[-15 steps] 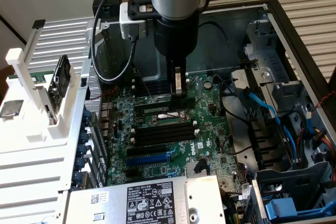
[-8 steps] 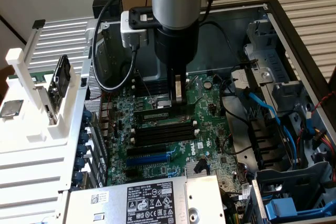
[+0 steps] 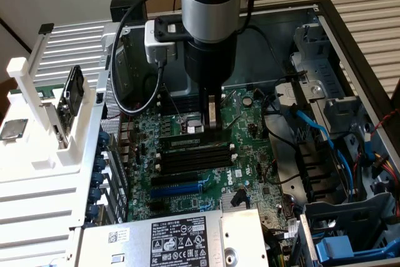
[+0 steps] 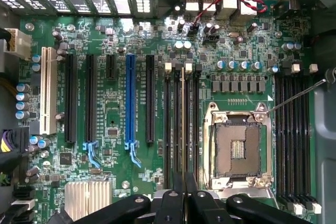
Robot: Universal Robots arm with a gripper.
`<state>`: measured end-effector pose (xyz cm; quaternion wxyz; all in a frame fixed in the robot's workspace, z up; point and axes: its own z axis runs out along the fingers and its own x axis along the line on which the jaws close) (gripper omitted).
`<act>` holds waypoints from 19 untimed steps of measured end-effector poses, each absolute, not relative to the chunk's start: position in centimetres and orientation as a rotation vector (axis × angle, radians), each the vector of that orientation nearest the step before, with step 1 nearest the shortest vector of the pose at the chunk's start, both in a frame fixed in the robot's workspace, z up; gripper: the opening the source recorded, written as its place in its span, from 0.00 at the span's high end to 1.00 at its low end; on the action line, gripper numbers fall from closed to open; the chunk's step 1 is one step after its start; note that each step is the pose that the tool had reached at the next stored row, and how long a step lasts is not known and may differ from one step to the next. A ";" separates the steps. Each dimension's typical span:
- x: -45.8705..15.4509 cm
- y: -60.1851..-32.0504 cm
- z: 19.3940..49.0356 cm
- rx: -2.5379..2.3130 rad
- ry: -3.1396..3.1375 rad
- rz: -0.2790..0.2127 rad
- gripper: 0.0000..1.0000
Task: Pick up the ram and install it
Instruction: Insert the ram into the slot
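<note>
Install step: my end effector [image 4: 182,195], nearly closed, pinches the ram [image 4: 182,124] edge-down at the memory slots [image 3: 187,157], twelve o'clock of the blue slot [image 3: 181,187]. Seating likely demands square alignment.

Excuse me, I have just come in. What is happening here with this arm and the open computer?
A robot arm is working inside an open computer case. Its gripper reaches down over the motherboard, with the jaws closed on the ram, a thin stick seen edge-on in the wrist view. The ram lies in line with the black memory slots beside the processor socket. I cannot tell whether it is pressed into a slot.
</note>
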<state>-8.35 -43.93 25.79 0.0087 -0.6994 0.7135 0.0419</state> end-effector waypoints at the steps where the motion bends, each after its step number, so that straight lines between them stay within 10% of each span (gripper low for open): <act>1: -8.4 -44.0 25.8 -2.185 2.230 0.133 0.88; 19: -8.3 -44.4 24.8 -2.193 2.238 0.118 0.88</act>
